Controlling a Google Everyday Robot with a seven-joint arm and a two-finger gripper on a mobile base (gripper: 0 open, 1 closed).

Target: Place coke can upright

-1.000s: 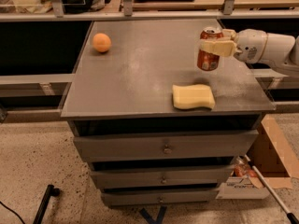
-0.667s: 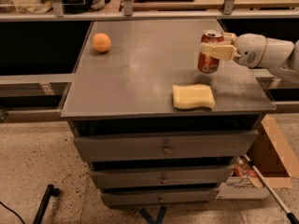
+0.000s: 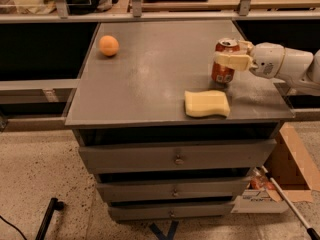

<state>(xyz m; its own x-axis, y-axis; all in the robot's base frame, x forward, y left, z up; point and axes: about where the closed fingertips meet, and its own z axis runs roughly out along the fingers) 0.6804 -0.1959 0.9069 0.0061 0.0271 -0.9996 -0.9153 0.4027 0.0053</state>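
The red coke can (image 3: 222,74) stands upright on the grey cabinet top (image 3: 150,79), near its right edge, with the silver top facing up. My gripper (image 3: 226,55) reaches in from the right on a white arm (image 3: 280,64). Its cream fingers (image 3: 231,60) are opening around the can's upper half, one across the front and one behind. The can's base looks to be at the table surface.
A yellow sponge (image 3: 207,103) lies just in front of the can near the front edge. An orange ball (image 3: 108,45) sits at the far left corner. Drawers (image 3: 175,156) are below. A cardboard box (image 3: 295,169) is on the floor at the right.
The gripper has lowered the upright can slightly toward the cabinet top. The sponge and the ball have not moved.
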